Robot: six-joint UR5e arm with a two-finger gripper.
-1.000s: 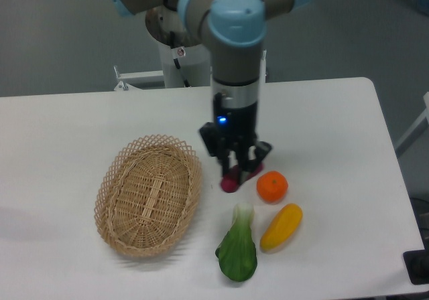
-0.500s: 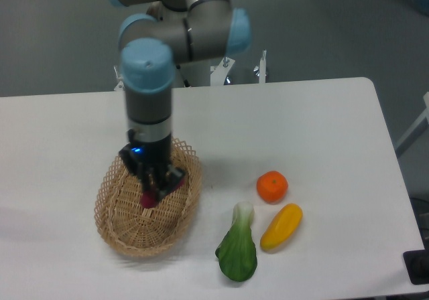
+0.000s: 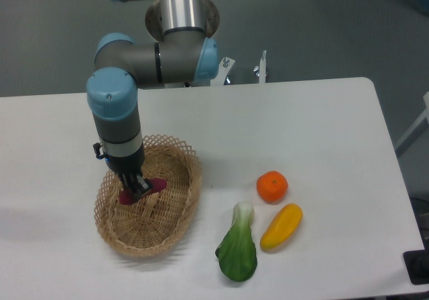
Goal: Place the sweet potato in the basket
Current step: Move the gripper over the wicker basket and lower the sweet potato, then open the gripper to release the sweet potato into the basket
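Observation:
The tan wicker basket [image 3: 175,228] sits on the white table at the left. My gripper [image 3: 136,187] points down over the basket's left half. It is shut on the magenta sweet potato [image 3: 155,184], whose ends stick out on both sides of the fingers. The sweet potato hangs at the basket; I cannot tell if it touches the bottom.
A round orange [image 3: 272,186], a yellow pepper-like vegetable [image 3: 281,226] and a green bok choy [image 3: 237,250] lie to the right of the basket. The robot's base stands behind the table's far edge.
My gripper carried the sweet potato from beside the orange leftward to the basket, then a little further left and lower above it.

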